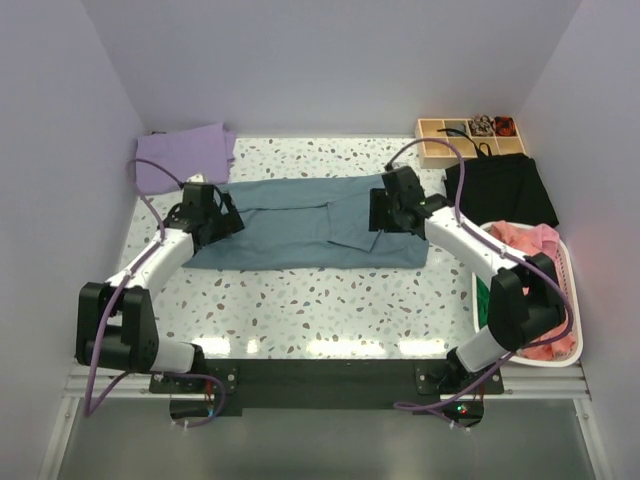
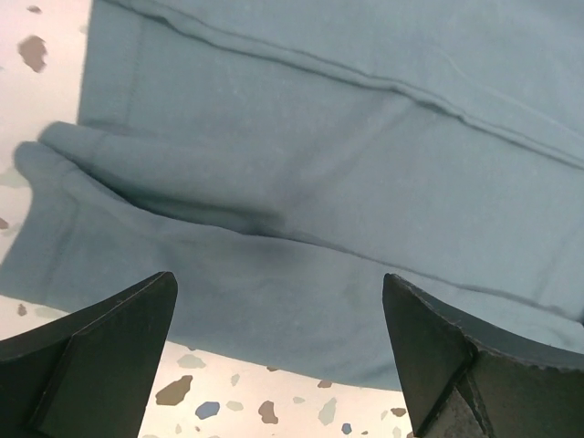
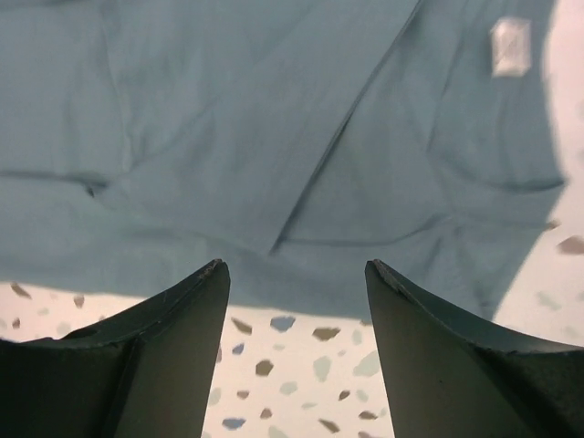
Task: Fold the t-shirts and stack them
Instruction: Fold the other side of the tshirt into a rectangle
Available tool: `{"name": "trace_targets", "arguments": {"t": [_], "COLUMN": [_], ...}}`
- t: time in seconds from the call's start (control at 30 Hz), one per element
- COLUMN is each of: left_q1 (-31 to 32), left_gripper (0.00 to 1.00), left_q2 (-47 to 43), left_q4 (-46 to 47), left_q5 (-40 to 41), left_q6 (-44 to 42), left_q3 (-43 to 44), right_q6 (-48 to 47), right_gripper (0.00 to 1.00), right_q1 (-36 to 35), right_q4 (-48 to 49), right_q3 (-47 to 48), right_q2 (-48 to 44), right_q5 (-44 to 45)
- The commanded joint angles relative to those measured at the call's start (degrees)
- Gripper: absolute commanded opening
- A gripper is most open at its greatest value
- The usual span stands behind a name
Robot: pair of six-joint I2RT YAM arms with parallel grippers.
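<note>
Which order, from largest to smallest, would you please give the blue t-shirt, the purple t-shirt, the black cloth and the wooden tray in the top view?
1. the blue t-shirt
2. the black cloth and the purple t-shirt, too alike to rank
3. the wooden tray, narrowly smallest

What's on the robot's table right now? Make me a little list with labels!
blue t-shirt: partly folded, lying mid-table
purple t-shirt: far left corner
pink t-shirts: in the white basket, right side
left end effector: open, holding nothing, over blue t-shirt's left end
right end effector: open, holding nothing, over its right end
</note>
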State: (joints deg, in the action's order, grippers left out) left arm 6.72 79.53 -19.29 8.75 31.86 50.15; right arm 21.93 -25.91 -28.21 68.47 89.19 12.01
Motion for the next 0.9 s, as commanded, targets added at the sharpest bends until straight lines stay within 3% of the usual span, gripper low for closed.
{"name": "trace_targets", "arguments": {"t": [0.0, 0.33, 0.5, 0.87], "left_q1": [-0.39, -0.39, -0.31, -0.39], "left_gripper": [1.00, 1.00, 1.00, 1.00], "left_q2": [2.30, 2.92, 3.35, 4.58], "left_q4": [4.44, 4.88, 4.87, 5.23], "left_q5": [-3.48, -2.95, -3.04, -3.30], "left_q6": [-1.01, -1.80, -2.15, -2.41], "left_q3": [-1.02, -1.37, -1.20, -1.28], "right_q6": [9.95, 17.88, 19.20, 18.93], "right_gripper": [0.65, 0.58, 0.52, 0.52], "right_q1": [0.25, 0.25, 0.42, 0.25], "right_q4": [9.47, 21.16, 21.35, 14.76], "right_q3": [-6.41, -12.47, -12.39, -13.01], "right_q2": [-0.33, 5.20, 6.96, 2.75], "right_q5": [-10.42, -14.65, -14.56, -7.36]}}
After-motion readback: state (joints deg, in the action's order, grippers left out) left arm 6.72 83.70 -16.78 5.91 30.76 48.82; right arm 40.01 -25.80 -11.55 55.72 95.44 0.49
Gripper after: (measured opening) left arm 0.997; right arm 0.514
